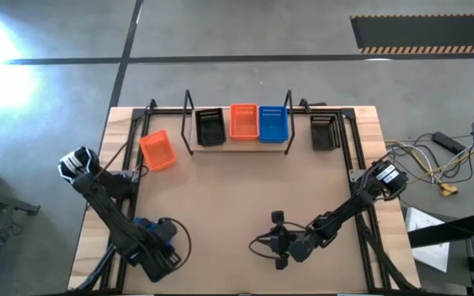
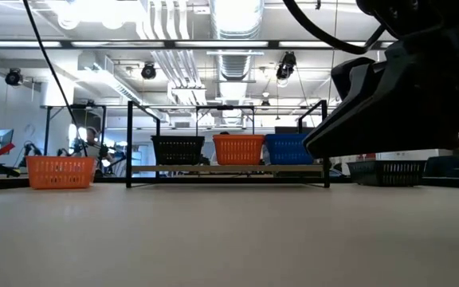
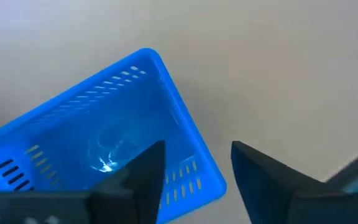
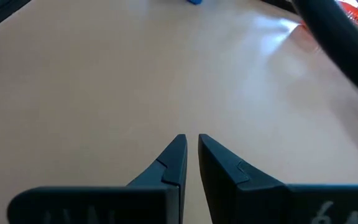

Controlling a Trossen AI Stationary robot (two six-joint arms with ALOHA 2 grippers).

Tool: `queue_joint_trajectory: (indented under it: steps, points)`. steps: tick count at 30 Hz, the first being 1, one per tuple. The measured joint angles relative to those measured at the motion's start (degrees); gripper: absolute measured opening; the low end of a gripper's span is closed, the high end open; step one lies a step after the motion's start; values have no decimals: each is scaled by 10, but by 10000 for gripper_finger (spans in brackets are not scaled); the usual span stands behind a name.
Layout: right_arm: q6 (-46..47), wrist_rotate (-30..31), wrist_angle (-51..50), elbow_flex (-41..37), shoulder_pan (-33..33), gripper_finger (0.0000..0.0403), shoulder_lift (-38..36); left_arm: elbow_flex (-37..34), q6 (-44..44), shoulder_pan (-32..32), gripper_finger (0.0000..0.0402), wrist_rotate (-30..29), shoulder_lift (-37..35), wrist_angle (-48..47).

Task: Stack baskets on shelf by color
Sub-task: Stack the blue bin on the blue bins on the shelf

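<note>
The shelf point(image 1: 239, 141) stands at the table's far edge and carries a black basket point(image 1: 211, 127), an orange basket point(image 1: 243, 121) and a blue basket point(image 1: 274, 123) side by side. Another orange basket point(image 1: 158, 150) sits on the table left of the shelf, and a second black basket point(image 1: 325, 131) sits to its right. A blue basket point(image 3: 104, 130) lies near the table's near left corner. My left gripper point(image 3: 194, 149) hangs open above it, one finger over its inside and one outside its wall point(image 3: 191, 143). My right gripper point(image 4: 191, 138) is shut and empty above the near middle of the table.
Black frame rails point(image 1: 354, 156) run along the table's left and right sides. The middle of the brown tabletop point(image 1: 237, 189) is bare. Cables and papers lie on the floor beyond the table's right edge. In the low view a dark arm point(image 2: 405, 88) fills the upper right.
</note>
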Motion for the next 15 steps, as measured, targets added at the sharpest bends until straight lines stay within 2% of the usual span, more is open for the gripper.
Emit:
queue_joint_trajectory:
  steps: [5,8,11,15]
  points:
    - [0,0,1,0,0,34,0,-21,-46,6,219,-1,16,2]
    - [-1,0,9,0,0,34,0,-27,-54,6,222,0,27,11]
    - [-7,0,14,0,0,34,0,-27,-48,10,198,1,37,31]
    - [-8,0,14,0,0,34,0,-27,-23,13,130,2,52,52]
